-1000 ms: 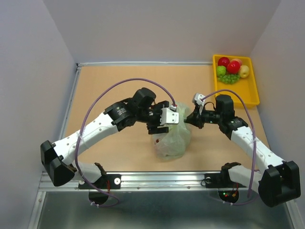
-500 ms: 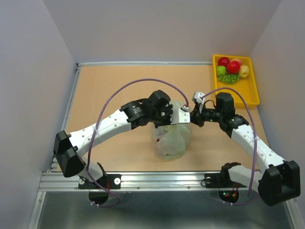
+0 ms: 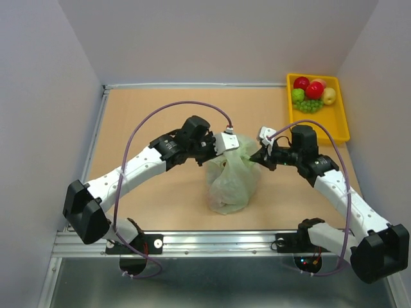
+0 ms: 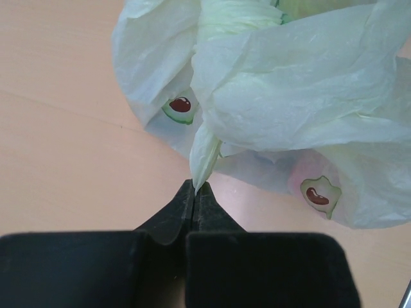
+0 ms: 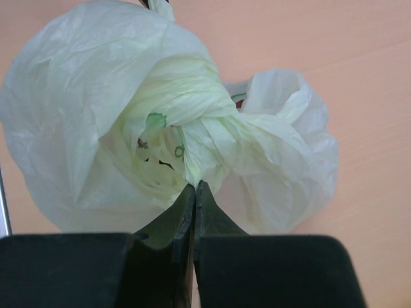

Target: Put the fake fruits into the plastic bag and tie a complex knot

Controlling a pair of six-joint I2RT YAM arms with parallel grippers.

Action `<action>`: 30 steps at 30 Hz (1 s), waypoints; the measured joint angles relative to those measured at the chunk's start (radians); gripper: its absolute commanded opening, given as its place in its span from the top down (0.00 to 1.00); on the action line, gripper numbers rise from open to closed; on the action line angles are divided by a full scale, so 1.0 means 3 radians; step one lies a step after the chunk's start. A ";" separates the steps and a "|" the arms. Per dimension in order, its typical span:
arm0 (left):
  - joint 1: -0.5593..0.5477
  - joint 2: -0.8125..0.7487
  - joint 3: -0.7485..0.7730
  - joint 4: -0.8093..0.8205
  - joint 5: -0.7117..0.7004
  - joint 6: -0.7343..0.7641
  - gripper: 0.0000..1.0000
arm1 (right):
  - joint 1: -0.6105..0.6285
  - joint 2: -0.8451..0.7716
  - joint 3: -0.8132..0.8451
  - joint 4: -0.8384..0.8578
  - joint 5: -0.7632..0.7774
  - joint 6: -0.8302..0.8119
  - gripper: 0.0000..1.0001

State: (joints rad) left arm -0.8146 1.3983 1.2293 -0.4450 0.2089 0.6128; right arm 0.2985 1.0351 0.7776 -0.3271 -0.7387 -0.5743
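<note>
My left claw (image 4: 194,187) is pressed together on a twisted tail of the plastic bag (image 3: 230,183). My right claw (image 5: 194,187) pinches another strand opposite, so I can pull the two apart and tighten a knot. It rests mid-surface (image 3: 154,109); the fruits (image 3: 311,93) lie in the yellow tray (image 3: 340,125), well apart.

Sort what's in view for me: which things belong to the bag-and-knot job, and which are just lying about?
Job:
- plastic bag
- left pincer and right pincer, both shut on the bag
- fake fruits

Lying about:
- yellow tray, holding those fruits
</note>
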 measured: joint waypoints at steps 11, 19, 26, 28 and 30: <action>0.0421 -0.0178 -0.0312 0.0055 -0.0034 -0.0201 1.00 | -0.0070 -0.0112 0.0116 -0.0469 0.0389 -0.0412 1.00; 0.0662 -0.0248 -0.0526 0.0167 0.0027 -0.0248 1.00 | -0.0308 -0.0074 0.0136 -0.0577 0.0473 -0.0662 1.00; 0.0965 -0.0329 -0.0680 0.0393 0.0177 -0.0334 1.00 | -0.0579 -0.0031 0.0125 -0.0586 0.0465 -0.0998 1.00; 0.1061 -0.0331 -0.0760 0.0451 0.0235 -0.0343 1.00 | -0.0654 -0.0004 0.0102 -0.0575 0.0441 -0.1087 1.00; 0.1118 -0.0331 -0.0833 0.0496 0.0285 -0.0342 1.00 | -0.0721 0.0033 0.0052 -0.0576 0.0402 -0.1193 0.99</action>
State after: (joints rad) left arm -0.4793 1.2991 0.9794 -0.2962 0.2943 0.5102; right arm 0.0822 1.0451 0.7933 -0.4999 -0.6182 -0.9321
